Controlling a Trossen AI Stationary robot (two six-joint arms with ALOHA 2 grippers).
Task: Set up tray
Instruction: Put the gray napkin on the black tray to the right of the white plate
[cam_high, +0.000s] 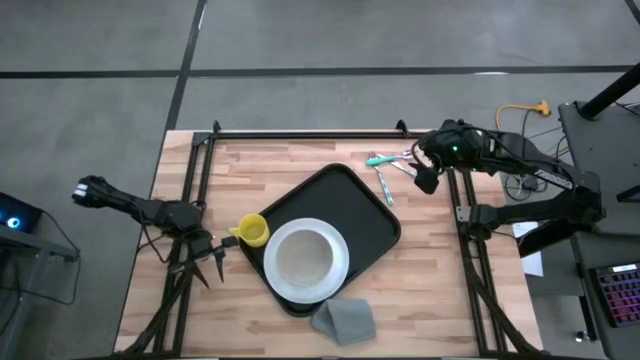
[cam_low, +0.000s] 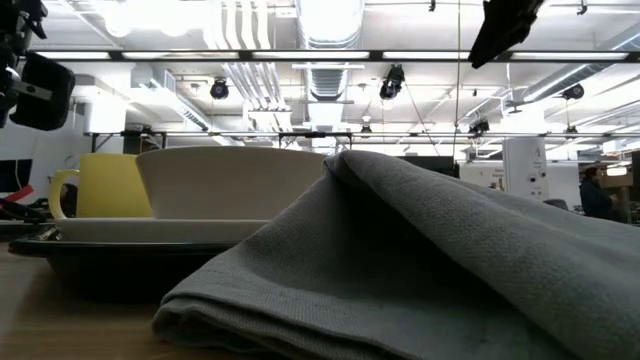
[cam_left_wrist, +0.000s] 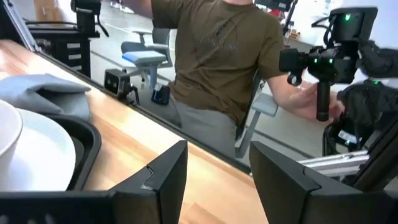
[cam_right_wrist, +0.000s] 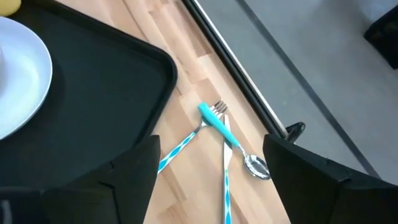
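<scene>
Tray (cam_high: 375, 215): 1, holding 1 plate (cam_high: 340, 258) with 1 bowl (cam_high: 303, 260), and 1 mug (cam_high: 253, 231) | cloth (cam_high: 344, 319): 1 | cutlery (cam_right_wrist: 217, 134): 3 | left gripper (cam_left_wrist: 214, 180), right gripper (cam_right_wrist: 214, 180): jaws spread, empty

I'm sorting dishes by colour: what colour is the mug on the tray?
Yellow. The mug sits in the black tray's left corner; the high view shows it best.

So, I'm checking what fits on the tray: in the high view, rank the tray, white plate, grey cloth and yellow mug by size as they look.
1. Black tray
2. White plate
3. Grey cloth
4. Yellow mug
</scene>
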